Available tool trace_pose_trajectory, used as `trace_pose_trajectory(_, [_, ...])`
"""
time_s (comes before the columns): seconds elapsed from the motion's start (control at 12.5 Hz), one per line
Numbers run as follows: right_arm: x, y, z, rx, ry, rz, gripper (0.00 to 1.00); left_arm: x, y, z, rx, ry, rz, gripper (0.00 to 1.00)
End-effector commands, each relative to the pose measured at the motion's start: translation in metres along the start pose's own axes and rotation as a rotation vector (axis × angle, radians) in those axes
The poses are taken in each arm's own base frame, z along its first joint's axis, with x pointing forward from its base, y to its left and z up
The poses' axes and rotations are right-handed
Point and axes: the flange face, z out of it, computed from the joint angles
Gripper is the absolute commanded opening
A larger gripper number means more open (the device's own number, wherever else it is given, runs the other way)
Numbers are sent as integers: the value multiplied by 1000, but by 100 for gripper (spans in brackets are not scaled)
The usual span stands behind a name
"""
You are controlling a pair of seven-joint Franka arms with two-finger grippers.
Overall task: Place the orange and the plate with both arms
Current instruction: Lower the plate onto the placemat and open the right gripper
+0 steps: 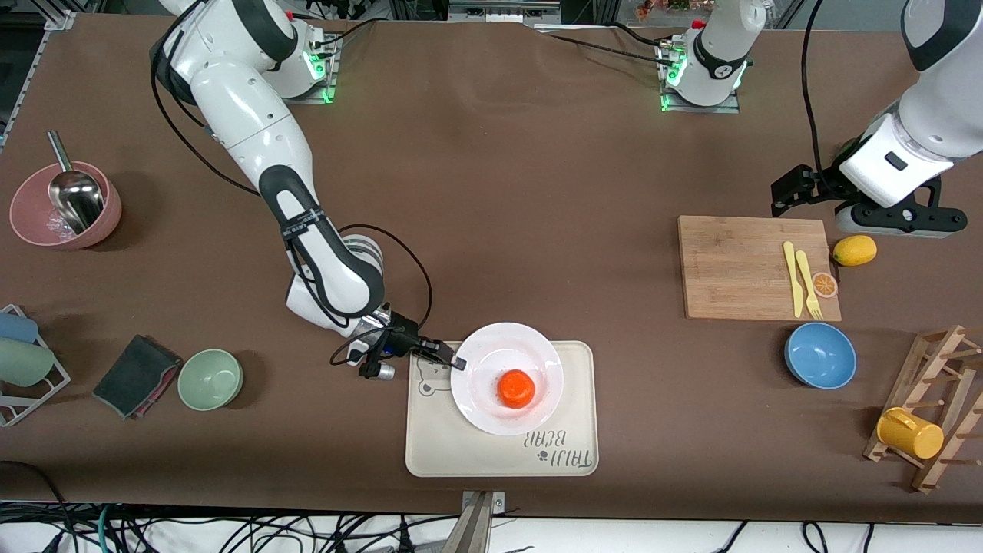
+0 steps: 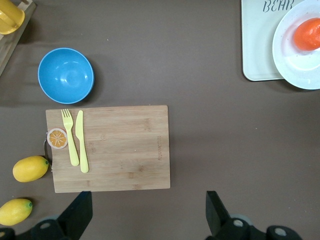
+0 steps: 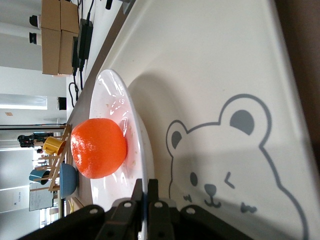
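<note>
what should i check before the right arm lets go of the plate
1. Plate on the bear-printed tray: ok, though its edge toward the right arm's end overhangs the tray rim.
2. Orange sitting in the plate: ok, near the middle.
3. Right gripper shut on the plate's rim: ok, fingers pinch the edge.
4. Plate lying flat on the tray: cannot tell, the gripped edge may be lifted.
5. Left gripper out of the way: ok, open, waiting over the table beside the cutting board.

High front view facing the robots, left wrist looking straight down, right wrist seemingly close, all sharing the plate point(image 1: 507, 378).
</note>
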Motion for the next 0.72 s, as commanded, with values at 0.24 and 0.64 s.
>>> trace_pose_trajectory(0.24, [14, -19, 0, 24, 34, 7, 0, -3, 0, -8, -10, 1, 6, 100])
trace_pose_trajectory(0.64, [4, -17, 10, 16, 14, 0, 0, -3, 0, -8, -10, 1, 6, 100])
